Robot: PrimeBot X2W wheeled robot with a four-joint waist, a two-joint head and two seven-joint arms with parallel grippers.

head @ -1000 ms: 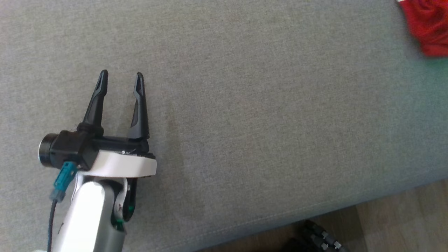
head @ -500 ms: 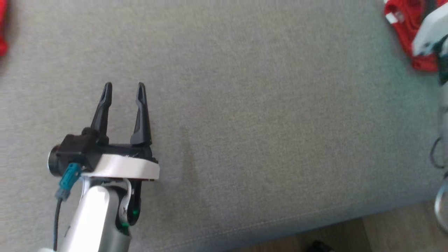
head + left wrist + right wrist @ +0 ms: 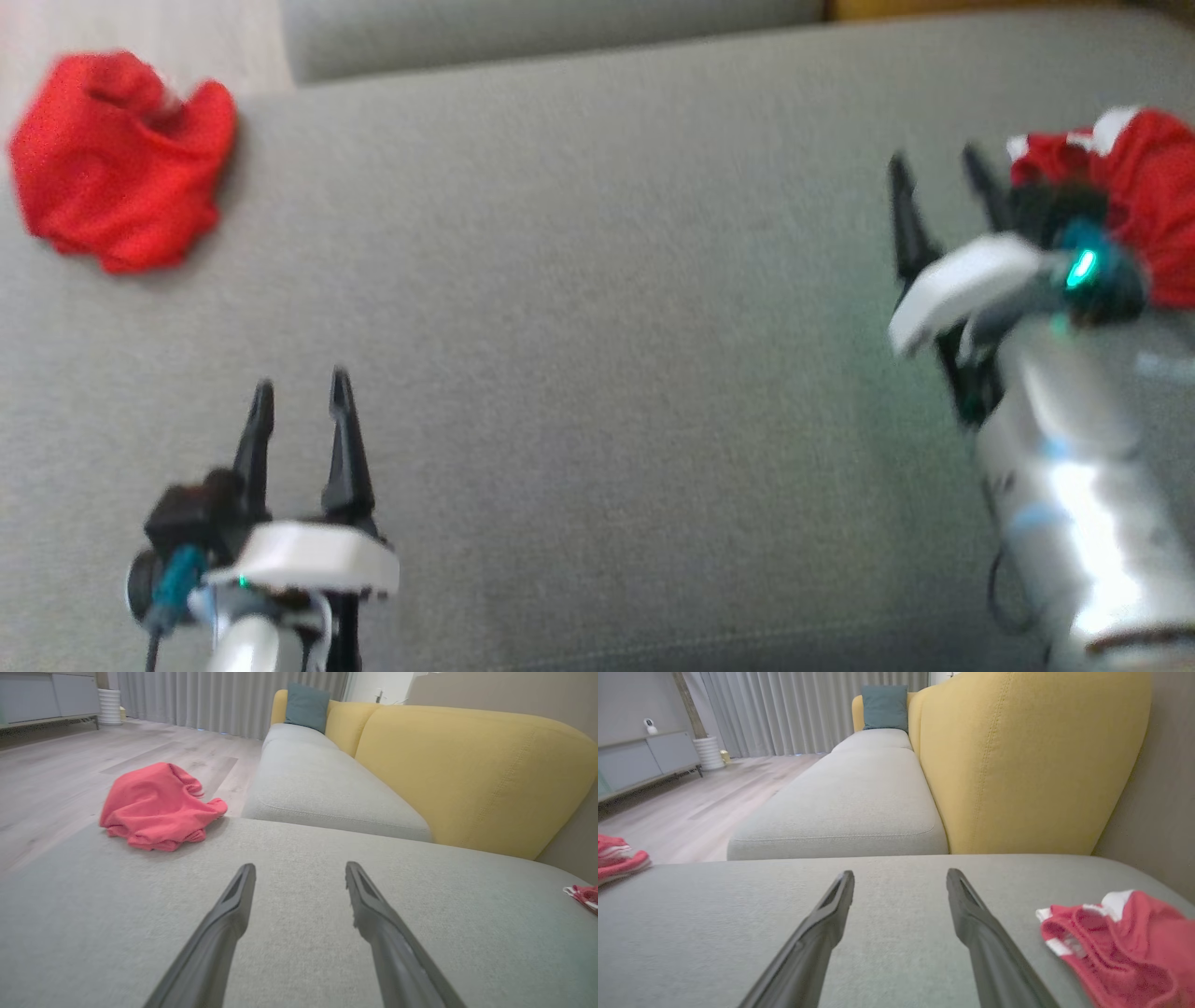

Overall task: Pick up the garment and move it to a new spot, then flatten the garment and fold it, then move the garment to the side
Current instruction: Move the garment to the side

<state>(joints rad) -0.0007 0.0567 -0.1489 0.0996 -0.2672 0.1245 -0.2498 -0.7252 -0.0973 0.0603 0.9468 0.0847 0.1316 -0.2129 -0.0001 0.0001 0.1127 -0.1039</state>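
Crumpled red garment at far left corner of grey seat cushion, left gripper near front edge, fingers spread, empty, right gripper likewise spread, empty, white-trimmed red garment just beside it, far right.

On the cushion — one garment left, another garment right

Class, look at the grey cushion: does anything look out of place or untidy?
Two things lie crumpled: the plain red garment at the far left corner of the cushion, the white-trimmed red garment at its right.
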